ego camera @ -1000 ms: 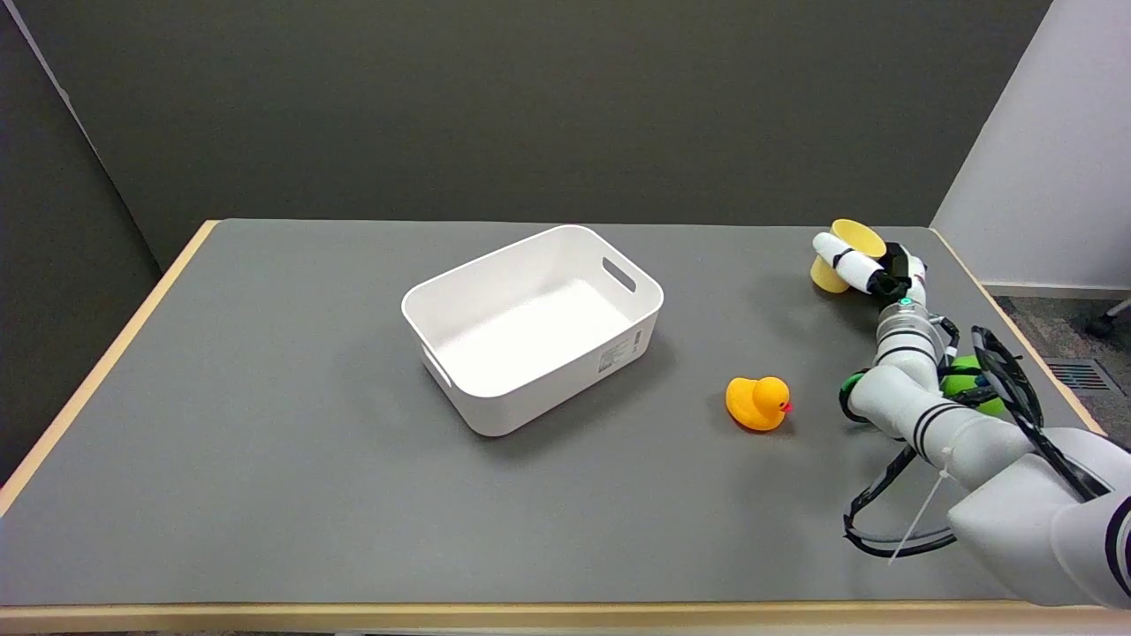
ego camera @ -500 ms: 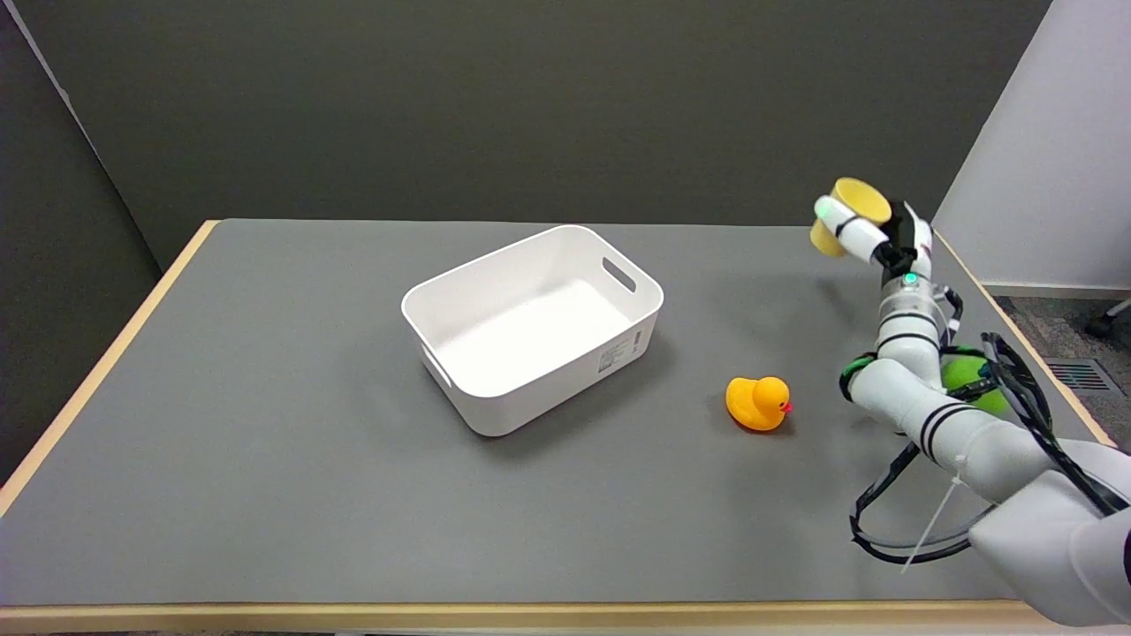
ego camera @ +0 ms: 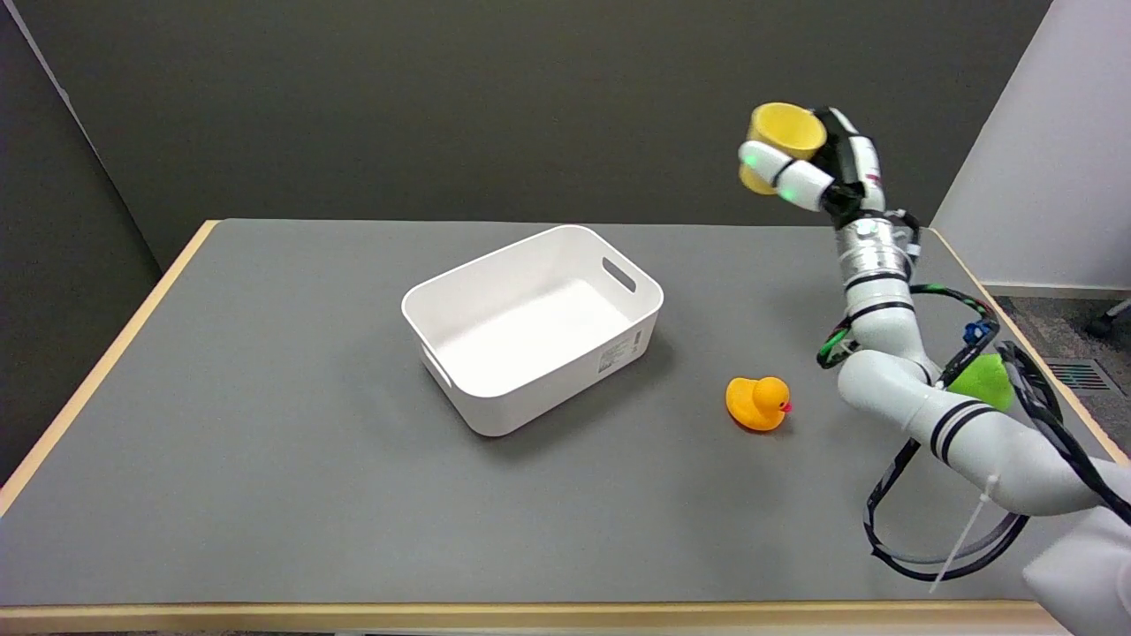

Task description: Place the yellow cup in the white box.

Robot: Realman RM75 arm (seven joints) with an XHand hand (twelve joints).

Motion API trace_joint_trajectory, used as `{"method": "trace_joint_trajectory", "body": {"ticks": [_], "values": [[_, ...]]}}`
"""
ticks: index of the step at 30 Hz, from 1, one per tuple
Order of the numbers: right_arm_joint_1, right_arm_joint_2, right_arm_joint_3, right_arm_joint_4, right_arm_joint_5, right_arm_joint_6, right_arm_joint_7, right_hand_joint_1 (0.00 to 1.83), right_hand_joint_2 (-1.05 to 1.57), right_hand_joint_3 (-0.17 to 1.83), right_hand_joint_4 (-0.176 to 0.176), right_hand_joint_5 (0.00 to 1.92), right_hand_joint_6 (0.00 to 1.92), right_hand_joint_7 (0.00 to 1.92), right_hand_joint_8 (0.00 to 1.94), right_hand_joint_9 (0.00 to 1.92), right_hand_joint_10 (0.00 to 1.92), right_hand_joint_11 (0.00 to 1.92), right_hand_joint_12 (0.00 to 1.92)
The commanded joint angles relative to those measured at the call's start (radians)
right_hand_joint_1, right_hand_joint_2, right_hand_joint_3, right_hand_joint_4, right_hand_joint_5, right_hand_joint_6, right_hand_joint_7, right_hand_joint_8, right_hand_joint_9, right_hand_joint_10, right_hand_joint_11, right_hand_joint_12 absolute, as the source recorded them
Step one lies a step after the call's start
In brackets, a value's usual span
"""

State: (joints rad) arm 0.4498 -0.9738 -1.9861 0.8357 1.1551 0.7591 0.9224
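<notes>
Up in the air, the right hand (ego camera: 817, 168) grips the yellow cup (ego camera: 779, 141), its fingers (ego camera: 785, 177) wrapped across the cup's side, with the cup's mouth tilted toward the camera. Well below and to the left of the hand sits the white box (ego camera: 534, 325) on the grey table (ego camera: 265, 459). Almost straight below the hand, a yellow duck (ego camera: 757, 403) rests on the table, apart from the box.
</notes>
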Motion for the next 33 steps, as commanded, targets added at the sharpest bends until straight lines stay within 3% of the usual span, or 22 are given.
{"method": "trace_joint_trajectory", "body": {"ticks": [1,13,15,18,25,30,32,33], "values": [[-0.147,0.039,-0.019,0.487,-0.350,-0.264,-0.093,1.16,1.20,0.24,-0.153,0.47,1.64,0.80,1.45,0.65,1.34,0.50,1.83],[-0.157,0.039,-0.023,0.669,-0.455,-0.384,-0.087,1.17,1.18,0.27,-0.160,0.48,1.63,0.81,1.43,0.66,1.32,0.55,1.80],[-0.144,0.039,-0.032,0.681,-0.452,-0.412,-0.085,1.16,1.28,0.07,-0.155,0.47,1.63,0.80,1.43,0.72,1.18,0.64,1.64],[-0.118,0.037,-0.061,0.687,-0.446,-0.442,-0.085,1.18,1.17,0.28,-0.170,0.49,1.62,0.83,1.41,0.67,1.31,0.59,1.78],[-0.053,-0.022,-0.148,0.653,-0.452,-0.516,-0.088,1.16,1.27,0.07,-0.156,0.47,1.62,0.81,1.42,0.75,1.16,0.66,1.62],[-0.016,-0.080,-0.191,0.572,-0.453,-0.566,-0.092,1.18,1.16,0.27,-0.167,0.50,1.60,0.84,1.39,0.71,1.28,0.61,1.75],[-0.003,-0.101,-0.204,0.523,-0.446,-0.579,-0.092,1.17,1.26,0.10,-0.156,0.49,1.61,0.82,1.40,0.75,1.16,0.68,1.61],[0.002,-0.114,-0.210,0.500,-0.446,-0.583,-0.092,1.17,1.21,0.17,-0.159,0.50,1.61,0.83,1.39,0.73,1.21,0.65,1.67]]}}
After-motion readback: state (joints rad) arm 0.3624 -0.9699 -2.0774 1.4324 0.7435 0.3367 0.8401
